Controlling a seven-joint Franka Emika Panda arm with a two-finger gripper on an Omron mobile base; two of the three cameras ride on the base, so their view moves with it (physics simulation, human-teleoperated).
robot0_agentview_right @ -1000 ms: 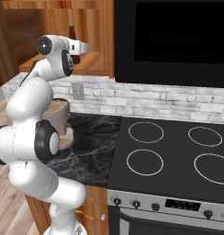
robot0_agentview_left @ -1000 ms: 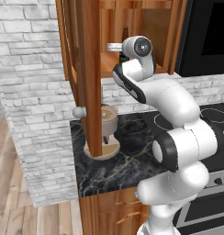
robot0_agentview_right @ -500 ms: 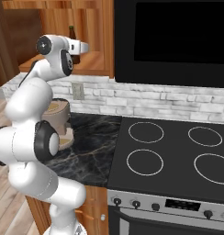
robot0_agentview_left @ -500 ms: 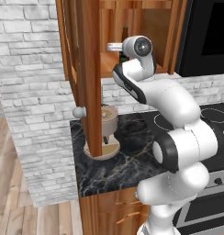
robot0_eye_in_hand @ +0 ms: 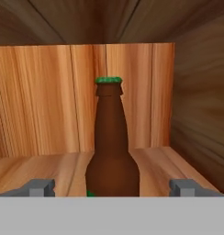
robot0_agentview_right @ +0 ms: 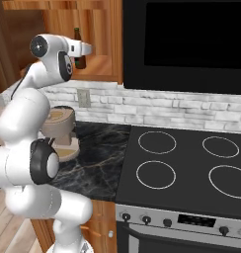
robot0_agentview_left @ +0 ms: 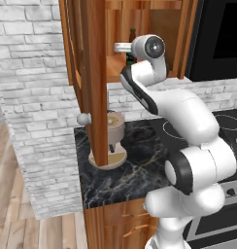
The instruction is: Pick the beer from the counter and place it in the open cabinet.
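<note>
The beer (robot0_eye_in_hand: 112, 151) stands upright on the plank shelf (robot0_eye_in_hand: 49, 167) inside the open cabinet (robot0_agentview_left: 166, 34), near the front edge of the shelf and a little toward its right side wall. It looks like it has been set down there on purpose, because that is where the task wants it. It stands straight, with its green cap on top, so I think it will not fall over.

The pincer (robot0_eye_in_hand: 112, 189) is open. Its two small dark fingertips (robot0_eye_in_hand: 38, 187) sit wide apart, one on each side of the bottle's fat bottom part, and neither one touches the glass. So the bottle stands on its own and nothing holds it.

The arm reaches up high from the base, bends at the elbow and stretches its hand flat into the cabinet, level with the shelf. The cabinet door (robot0_agentview_left: 93, 73) hangs open with its round pale knob (robot0_agentview_left: 83, 118) low down, just in front of a tan coffee machine (robot0_agentview_left: 114, 131) on the black marble top (robot0_agentview_left: 125, 175) below. A stove (robot0_agentview_right: 184, 163) is next to that top.

I think the job is almost done. The hand only needs to pull straight back without bumping the bottle
</note>
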